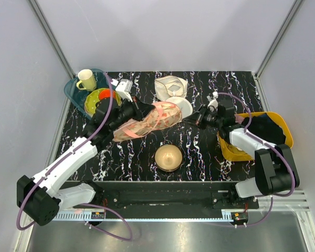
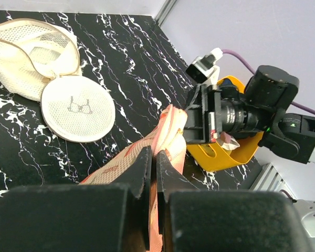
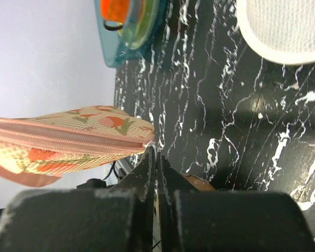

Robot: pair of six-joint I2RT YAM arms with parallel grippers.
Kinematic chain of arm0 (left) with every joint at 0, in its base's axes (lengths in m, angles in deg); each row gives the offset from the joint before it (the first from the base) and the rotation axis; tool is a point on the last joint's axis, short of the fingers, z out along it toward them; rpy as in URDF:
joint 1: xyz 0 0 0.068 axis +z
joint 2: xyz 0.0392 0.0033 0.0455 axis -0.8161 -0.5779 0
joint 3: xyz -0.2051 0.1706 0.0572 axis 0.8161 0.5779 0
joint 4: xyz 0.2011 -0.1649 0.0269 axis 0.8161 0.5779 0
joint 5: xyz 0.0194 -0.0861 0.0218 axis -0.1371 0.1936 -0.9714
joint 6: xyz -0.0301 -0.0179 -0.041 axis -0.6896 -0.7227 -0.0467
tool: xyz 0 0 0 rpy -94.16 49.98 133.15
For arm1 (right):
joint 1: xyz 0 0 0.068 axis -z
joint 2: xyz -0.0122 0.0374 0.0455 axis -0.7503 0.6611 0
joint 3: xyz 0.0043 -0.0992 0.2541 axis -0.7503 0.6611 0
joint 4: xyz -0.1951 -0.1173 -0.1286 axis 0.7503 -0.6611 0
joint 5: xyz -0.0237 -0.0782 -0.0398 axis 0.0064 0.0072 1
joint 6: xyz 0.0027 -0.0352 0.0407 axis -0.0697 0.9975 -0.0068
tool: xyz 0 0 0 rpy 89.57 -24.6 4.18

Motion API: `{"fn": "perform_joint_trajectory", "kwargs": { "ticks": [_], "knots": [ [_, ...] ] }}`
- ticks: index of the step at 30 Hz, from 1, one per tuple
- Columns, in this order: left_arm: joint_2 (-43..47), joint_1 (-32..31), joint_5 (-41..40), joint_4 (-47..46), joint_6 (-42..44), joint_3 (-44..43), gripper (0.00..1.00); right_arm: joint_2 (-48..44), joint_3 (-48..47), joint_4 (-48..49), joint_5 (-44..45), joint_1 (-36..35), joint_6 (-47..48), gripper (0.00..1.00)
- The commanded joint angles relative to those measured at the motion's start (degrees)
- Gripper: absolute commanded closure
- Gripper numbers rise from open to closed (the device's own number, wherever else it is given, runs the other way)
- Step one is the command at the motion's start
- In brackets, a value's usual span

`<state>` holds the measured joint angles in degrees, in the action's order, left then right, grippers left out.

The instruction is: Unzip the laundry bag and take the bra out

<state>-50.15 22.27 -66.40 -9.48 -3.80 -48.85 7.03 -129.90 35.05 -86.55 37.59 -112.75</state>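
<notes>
Near mesh disc (image 1: 179,106) and tan bowl (image 1: 168,157), left claw (image 2: 155,157) and right claw (image 3: 156,157) clamp the laundry bag (image 1: 152,119).

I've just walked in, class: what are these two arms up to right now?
Both arms hold the laundry bag stretched between them above the table. The left gripper is shut on a fabric edge. The right gripper pinches the bag's tip at the end of the zipper, which looks closed. No bra is out yet.

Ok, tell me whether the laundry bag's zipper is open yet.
No, the zipper along the laundry bag runs closed all the way to the shut jaws of the right gripper.
</notes>
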Motion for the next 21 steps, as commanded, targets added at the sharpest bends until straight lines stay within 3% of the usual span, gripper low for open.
{"fn": "perform_joint_trajectory", "kwargs": {
  "ticks": [1,3,4,7,12,17,18,21],
  "knots": [
    [-1.1,1.3,-0.2,-11.0,0.0,-2.3,1.0,2.6,-1.3,-13.8,13.3,-1.9,6.3,0.89],
    [-2.2,1.1,-0.6,-9.3,1.8,-2.3,1.0,-1.5,-3.7,-19.9,19.9,-1.9,8.8,0.65],
    [-2.9,1.0,-1.1,-8.6,2.4,-2.0,1.0,-3.5,-4.7,-25.6,22.9,-1.8,11.0,0.44],
    [-3.9,0.5,-2.7,-7.2,4.0,-0.6,1.0,-11.5,-7.6,-32.5,33.0,-1.3,14.2,0.25],
    [-9.3,-8.0,-14.6,-3.7,6.1,-1.2,1.0,-17.9,-9.7,-35.8,38.3,-0.8,15.5,0.24],
    [-18.5,-14.5,-15.5,-5.2,4.4,-4.1,0.97,-17.5,-8.9,-35.6,37.0,-0.8,13.7,0.23],
    [-20.9,-14.5,-13.2,-3.6,3.7,-6.6,0.75,-17.5,-8.7,-35.5,36.7,-0.8,13.7,0.23],
    [-21.5,-14.5,-10.4,0.9,3.8,-10.2,0.52,-18.8,-7.9,-36.5,37.2,-0.8,15.3,0.23]
  ]
}}
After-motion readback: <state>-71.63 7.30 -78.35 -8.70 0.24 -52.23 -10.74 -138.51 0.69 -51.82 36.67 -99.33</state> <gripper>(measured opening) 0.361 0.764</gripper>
